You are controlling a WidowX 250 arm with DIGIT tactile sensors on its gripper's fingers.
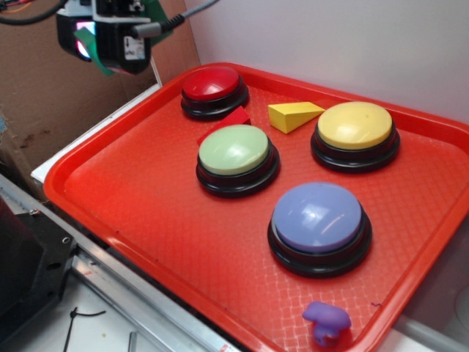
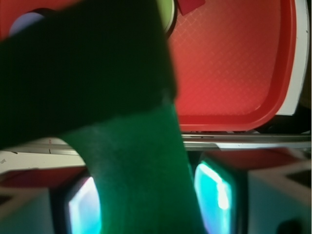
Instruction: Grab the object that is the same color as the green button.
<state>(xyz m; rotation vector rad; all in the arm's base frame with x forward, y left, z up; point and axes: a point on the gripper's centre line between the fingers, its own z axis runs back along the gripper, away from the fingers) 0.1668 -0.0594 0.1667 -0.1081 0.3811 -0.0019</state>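
Green plastic object (image 1: 94, 60) sits clamped in the raised gripper (image 1: 99, 55) at the far left, beyond the red tray (image 1: 132, 220), well apart from the green button (image 1: 236, 150).

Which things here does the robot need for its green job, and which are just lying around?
For the job: small dark green plastic piece, held in the gripper; pale green domed button.

Just lying about: red domed button, yellow domed button, lavender-blue domed button, yellow wedge, purple blob toy, red plastic tray.
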